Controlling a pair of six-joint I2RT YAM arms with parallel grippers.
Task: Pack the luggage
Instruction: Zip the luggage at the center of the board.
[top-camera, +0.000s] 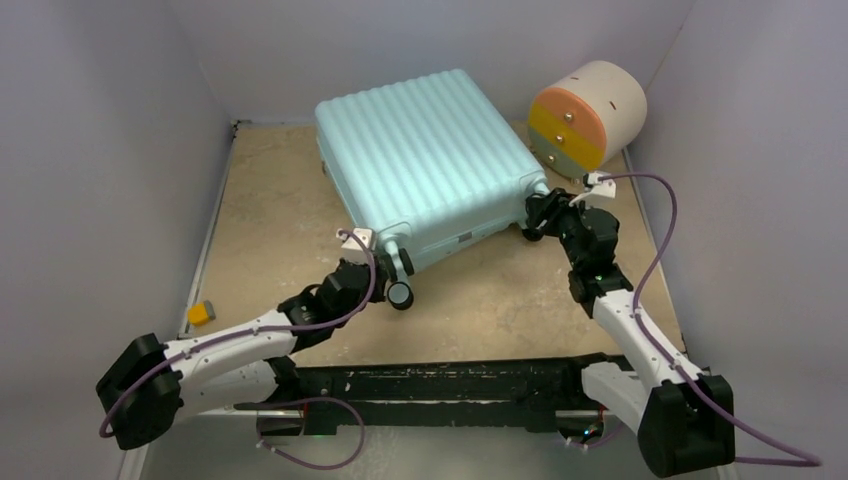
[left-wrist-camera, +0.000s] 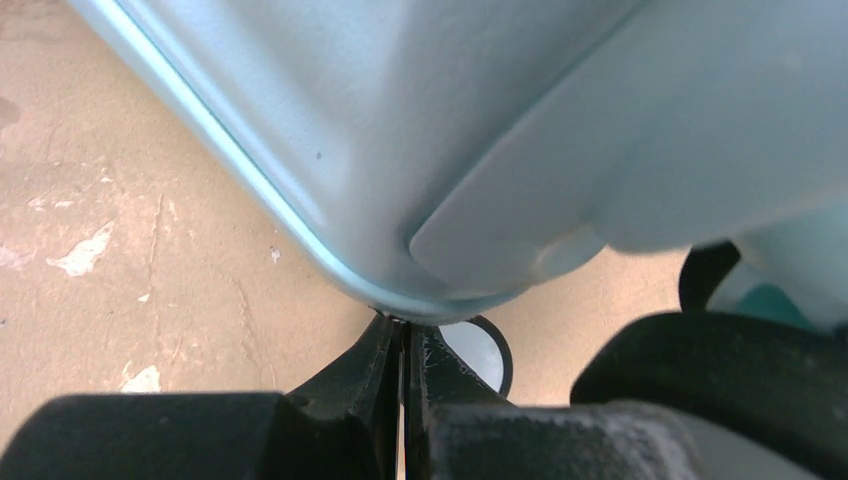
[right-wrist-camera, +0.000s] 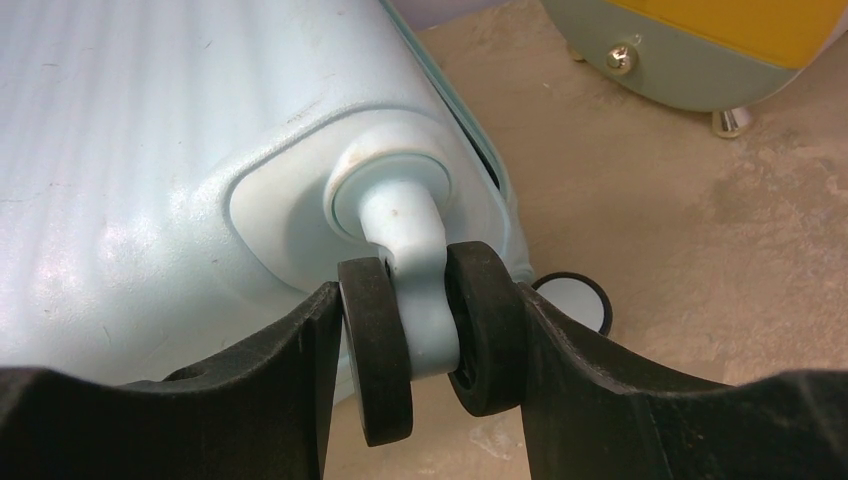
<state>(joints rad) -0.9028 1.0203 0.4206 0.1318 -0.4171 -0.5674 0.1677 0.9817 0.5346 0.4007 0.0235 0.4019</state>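
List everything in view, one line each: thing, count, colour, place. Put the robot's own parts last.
luggage: one, pale teal, ribbed shell, lying flat and closed in the middle of the table.
wheels: at least three seen, black and white, along the luggage's near edge.
drawer unit: one, round cream body with orange, yellow and green fronts, far right, beside the luggage.
block: one, small, yellow-orange, at the table's left edge.
table: one, beige, stone-patterned.
arms: two, black and white, based at the near edge.
left hand: one, black, shut, at the luggage's near left corner.
right hand: one, black, closed on the right-corner wheel.
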